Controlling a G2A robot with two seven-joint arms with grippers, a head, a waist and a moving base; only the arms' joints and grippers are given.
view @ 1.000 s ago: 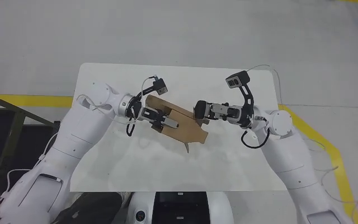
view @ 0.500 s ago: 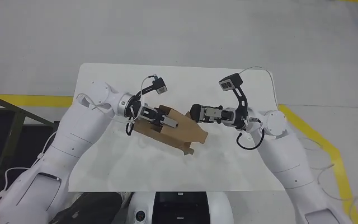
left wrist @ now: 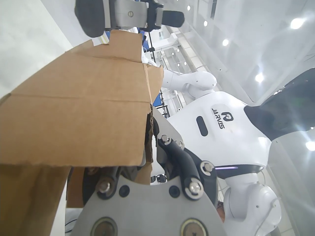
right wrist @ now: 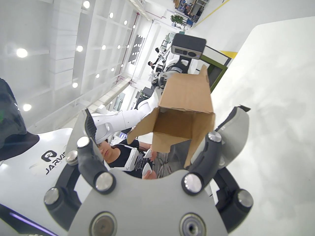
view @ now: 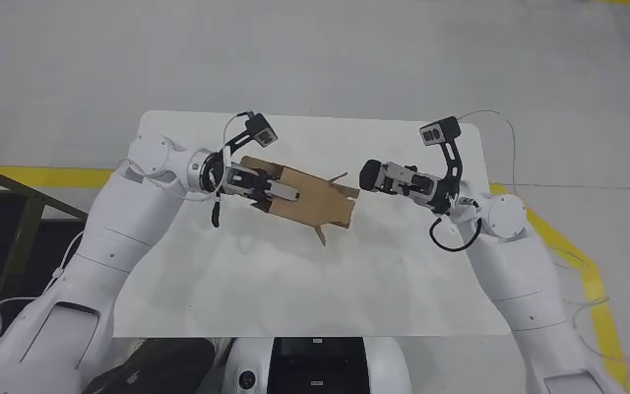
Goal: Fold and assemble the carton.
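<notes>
A brown carton point(view: 317, 200) hangs above the middle of the white table point(view: 197, 295), lying lengthwise between the two arms. My left gripper point(view: 283, 189) is shut on the carton's wall at its left end; in the left wrist view one finger point(left wrist: 167, 133) presses against the cardboard point(left wrist: 73, 114). My right gripper point(view: 371, 175) stands open just off the right end. In the right wrist view the carton's open end point(right wrist: 182, 114) faces the camera between the spread fingers point(right wrist: 86, 124), with loose flaps sticking out. I cannot tell whether a flap touches a finger.
The table's front half is bare. A dark frame point(view: 39, 202) stands off the table's left side, and a yellow floor line point(view: 551, 227) runs past its right corner.
The right gripper has drawn back to the right, away from the carton's end. The left arm has swung the carton toward the table's back, so it lies more level.
</notes>
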